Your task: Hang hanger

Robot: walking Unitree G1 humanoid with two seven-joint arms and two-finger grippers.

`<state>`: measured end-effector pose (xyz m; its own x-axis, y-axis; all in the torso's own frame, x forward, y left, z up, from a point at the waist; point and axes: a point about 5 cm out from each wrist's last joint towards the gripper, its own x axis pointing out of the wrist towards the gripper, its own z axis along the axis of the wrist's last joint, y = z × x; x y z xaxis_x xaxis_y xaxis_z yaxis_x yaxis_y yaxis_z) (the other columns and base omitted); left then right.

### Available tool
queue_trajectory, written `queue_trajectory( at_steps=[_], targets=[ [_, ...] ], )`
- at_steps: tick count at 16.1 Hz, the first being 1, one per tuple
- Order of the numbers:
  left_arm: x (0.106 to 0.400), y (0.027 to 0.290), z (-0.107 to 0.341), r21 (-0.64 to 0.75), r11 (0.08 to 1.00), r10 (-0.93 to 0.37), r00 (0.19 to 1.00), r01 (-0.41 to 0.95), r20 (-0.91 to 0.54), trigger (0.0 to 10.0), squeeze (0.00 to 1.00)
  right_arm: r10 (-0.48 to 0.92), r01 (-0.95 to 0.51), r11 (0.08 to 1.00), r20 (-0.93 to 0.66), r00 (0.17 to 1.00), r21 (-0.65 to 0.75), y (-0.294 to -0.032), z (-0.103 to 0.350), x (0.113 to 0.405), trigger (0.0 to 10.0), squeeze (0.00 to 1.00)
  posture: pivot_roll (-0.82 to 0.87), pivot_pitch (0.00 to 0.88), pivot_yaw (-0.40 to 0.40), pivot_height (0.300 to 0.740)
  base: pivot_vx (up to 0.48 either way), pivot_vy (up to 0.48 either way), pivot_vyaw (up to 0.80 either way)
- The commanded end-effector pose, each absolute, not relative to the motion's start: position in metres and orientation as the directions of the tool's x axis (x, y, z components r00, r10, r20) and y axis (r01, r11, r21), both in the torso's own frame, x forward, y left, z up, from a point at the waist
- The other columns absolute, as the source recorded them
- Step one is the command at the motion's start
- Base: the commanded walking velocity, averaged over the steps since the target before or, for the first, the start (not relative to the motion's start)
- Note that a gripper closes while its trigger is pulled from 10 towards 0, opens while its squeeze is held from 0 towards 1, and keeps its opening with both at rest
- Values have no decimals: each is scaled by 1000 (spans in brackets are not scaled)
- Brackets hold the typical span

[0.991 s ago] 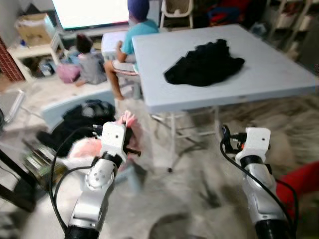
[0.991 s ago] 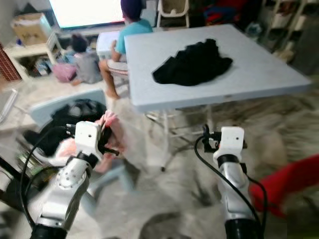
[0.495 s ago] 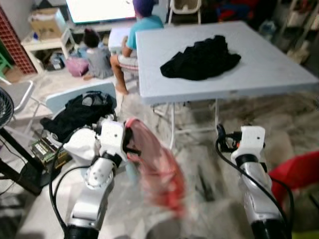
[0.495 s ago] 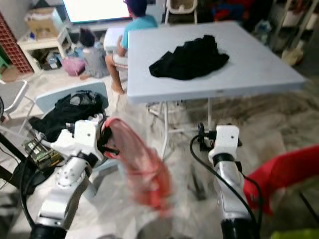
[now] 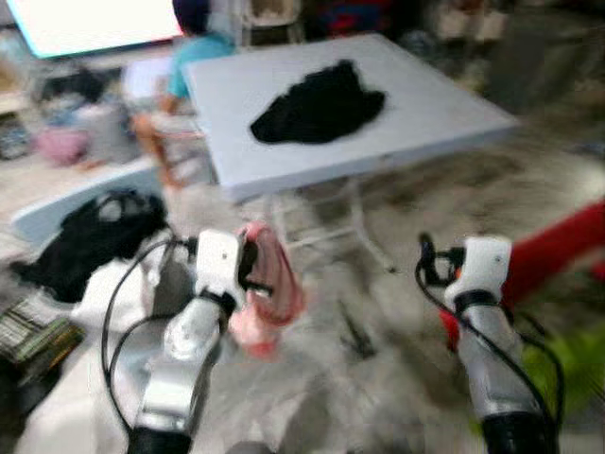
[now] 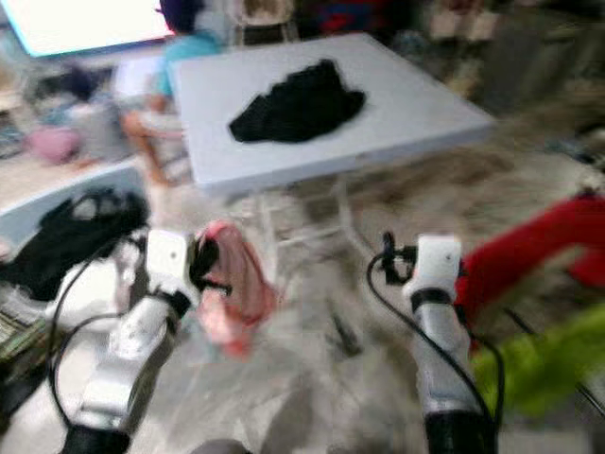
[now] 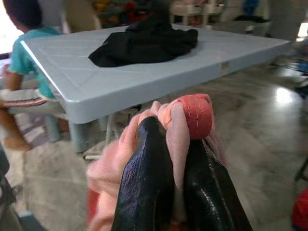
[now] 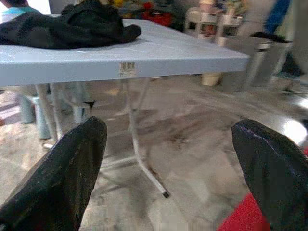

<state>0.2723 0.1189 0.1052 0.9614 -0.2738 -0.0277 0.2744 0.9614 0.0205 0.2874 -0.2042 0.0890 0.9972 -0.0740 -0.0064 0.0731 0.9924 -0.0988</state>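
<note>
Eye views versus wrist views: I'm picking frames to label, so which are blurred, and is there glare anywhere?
Both eye views are smeared by motion, the pink garment and floor soft. The left wrist view is sharp on the left gripper; the right wrist view shows floor glare past the table.

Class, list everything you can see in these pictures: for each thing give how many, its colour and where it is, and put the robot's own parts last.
Folding table: one, pale grey-blue, ahead of the robot.
Garment on the table: one, black, heaped on the tabletop.
Pink garment: one, pink, pinched between the left gripper's fingers, hanging down beside the left arm.
Dark clothes pile: one, black, on the floor to the left.
Person: one, in a teal top, sitting at the table's far left side.
Red object: one, red, on the floor to the right; too blurred to name.
Left gripper: one, black fingers, shut on the pink garment.
Right gripper: one, black fingers, open, pointing at the table's legs.
</note>
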Motion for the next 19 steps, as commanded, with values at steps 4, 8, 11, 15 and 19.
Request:
queue_trajectory(
  at_steps=[4, 8, 11, 15, 19],
  targets=[
    [274, 118, 108, 27, 960, -280, 960, 280, -15, 10000, 0, -65, 63, 993, -12, 998, -104, -203, 89, 288, 10000, 0, -12, 0, 37, 740, 0, 480, -639],
    [274, 119, 107, 31, 960, -279, 960, 280, -22, 10000, 0, -62, 60, 993, -16, 998, -107, -203, 89, 287, 10000, 0, -11, 0, 35, 740, 0, 480, -259],
    [273, 117, 106, 26, 958, -285, 958, 285, -29, 10000, 0, -61, 59, 992, -17, 998, -108, -203, 89, 286, 10000, 0, -16, 0, 36, 740, 0, 480, 0],
    [273, 116, 105, 32, 957, -289, 957, 290, -34, 10000, 0, -64, 61, 992, -19, 998, -109, -203, 88, 285, 10000, 0, -17, 0, 38, 740, 0, 480, 0],
    [273, 115, 104, 35, 955, -294, 955, 295, -36, 10000, 0, -66, 64, 992, -19, 998, -107, -202, 89, 284, 10000, 0, -16, 0, 39, 740, 0, 416, 0]
  ],
)
